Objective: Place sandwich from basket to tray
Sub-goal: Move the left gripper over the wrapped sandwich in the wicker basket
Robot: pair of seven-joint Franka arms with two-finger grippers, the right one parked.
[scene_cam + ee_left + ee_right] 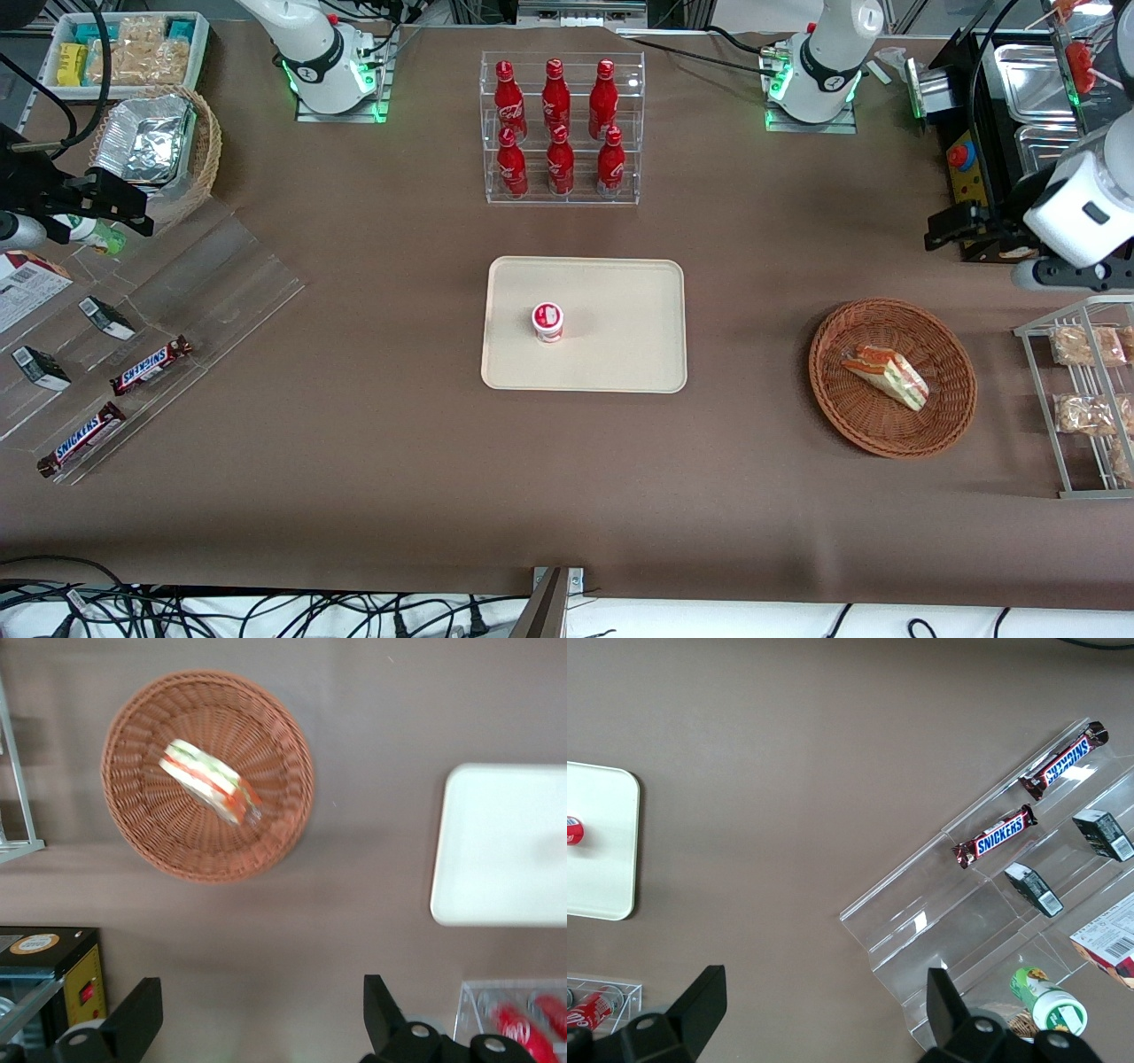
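The sandwich [887, 376] lay in the basket [892, 434] toward the working arm's end of the surface [354, 443]. The tray [620, 354], well apart, carried a small red-lidded cup [547, 321]. Farther off and raised, the gripper [261, 1023] hung with jaws spread wide, holding nothing.

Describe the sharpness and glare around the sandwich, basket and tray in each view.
Front view: sharp, even light; triangular wrapped sandwich crisp in the round brown wicker basket, cream rectangular tray glare-free. Left wrist view: soft blur on sandwich and basket, tray washed out pale; the open left gripper hangs behind the basket, by the oven.
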